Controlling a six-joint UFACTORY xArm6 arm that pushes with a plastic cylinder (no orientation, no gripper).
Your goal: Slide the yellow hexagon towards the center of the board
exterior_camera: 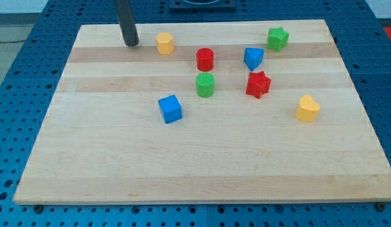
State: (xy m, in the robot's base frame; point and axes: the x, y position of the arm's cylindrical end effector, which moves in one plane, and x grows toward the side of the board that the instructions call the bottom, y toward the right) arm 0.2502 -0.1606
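The yellow hexagon [164, 43] sits near the view's top, left of the board's middle. My tip [132, 44] rests on the board just to the hexagon's left, with a small gap between them. A red cylinder [205, 59] stands to the hexagon's lower right, and a green cylinder [205, 84] is just below that, near the board's centre.
A blue cube [170, 108] lies left of centre. A blue block [253, 58], a red star [258, 84] and a green star [277, 38] stand at the upper right. A yellow heart-like block [307, 108] is at the right. The wooden board [120, 170] lies on a blue perforated table.
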